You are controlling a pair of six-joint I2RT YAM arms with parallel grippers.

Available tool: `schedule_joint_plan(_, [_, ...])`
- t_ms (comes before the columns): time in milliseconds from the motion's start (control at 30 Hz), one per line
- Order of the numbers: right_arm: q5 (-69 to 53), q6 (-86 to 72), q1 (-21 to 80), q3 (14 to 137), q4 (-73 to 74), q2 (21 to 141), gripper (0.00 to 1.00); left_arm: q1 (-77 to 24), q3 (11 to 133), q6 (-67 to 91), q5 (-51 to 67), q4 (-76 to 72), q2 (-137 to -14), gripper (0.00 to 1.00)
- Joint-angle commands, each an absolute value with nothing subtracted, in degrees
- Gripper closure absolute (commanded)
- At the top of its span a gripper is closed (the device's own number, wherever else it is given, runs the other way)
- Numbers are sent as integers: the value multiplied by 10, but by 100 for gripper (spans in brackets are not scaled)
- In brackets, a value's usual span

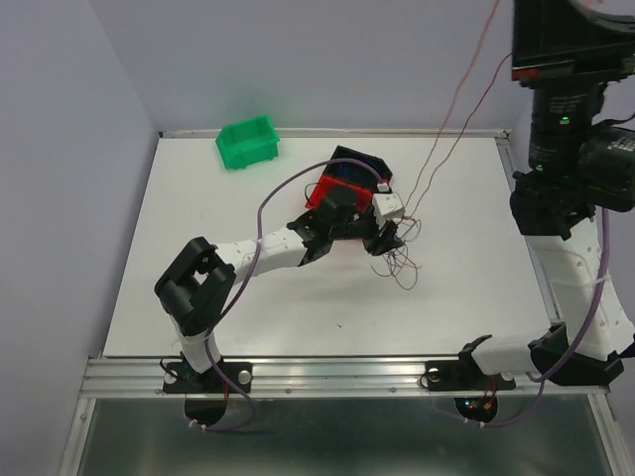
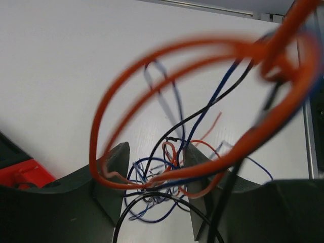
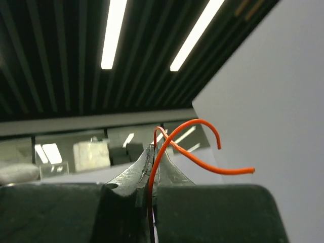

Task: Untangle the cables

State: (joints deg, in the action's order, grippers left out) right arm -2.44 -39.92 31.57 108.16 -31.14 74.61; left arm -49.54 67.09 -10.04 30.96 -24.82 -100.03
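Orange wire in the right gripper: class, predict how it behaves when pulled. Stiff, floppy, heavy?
Probably springy, not limp: the orange wire holds curved arcs beyond the shut right gripper. Likely light, being hair-thin. Pulling may drag the tangle its strands rise from.

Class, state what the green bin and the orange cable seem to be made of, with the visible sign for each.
The green bin: likely moulded plastic, uniform colour, slight sheen. The orange cable: probably plastic-insulated wire, smooth, holding springy loops.
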Motion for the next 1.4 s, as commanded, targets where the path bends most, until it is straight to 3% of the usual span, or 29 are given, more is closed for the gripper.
schedule_joint_plan(0, [88,-336,316,1228,-362,756,99,-526,659,-112,302,-258,-1003,43])
schedule_joint_plan(167, [110,-304,316,1346,-315,798,99,-569,664,-125,275,-244,-1047,44])
schedule_joint_plan(233, [117,-300,316,1333,-311,788,99,-586,671,-129,253,-237,-1066,55])
schedule_joint_plan(300, [117,-302,316,1298,-311,758,99,-591,673,-129,248,-239,-1066,72])
schedule_joint_plan(333, [119,-301,316,1266,-320,748,100,-590,675,-127,249,-243,-1064,89])
schedule_joint_plan(400, [130,-284,316,1253,-323,737,99,-591,677,-124,239,-243,-1062,100])
schedule_joint_plan(567, [196,-230,316,1313,-317,762,99,-593,743,-112,202,-143,-1127,100])
schedule_joint_plan(733, [236,-223,316,1294,-348,730,99,-602,839,-73,135,-37,-1211,100])
schedule_joint_plan(933, [227,-220,316,1237,-347,671,99,-599,840,-70,101,-28,-1189,100])
schedule_joint_plan(1100, [236,-235,316,1153,-358,633,99,-599,804,-96,101,-38,-1112,82])
schedule_joint_plan(1233, [254,-235,316,1097,-359,614,99,-586,744,-119,119,-56,-1025,47])
schedule_joint_plan(1367, [256,-255,316,1019,-363,593,100,-575,709,-150,130,-47,-934,36])
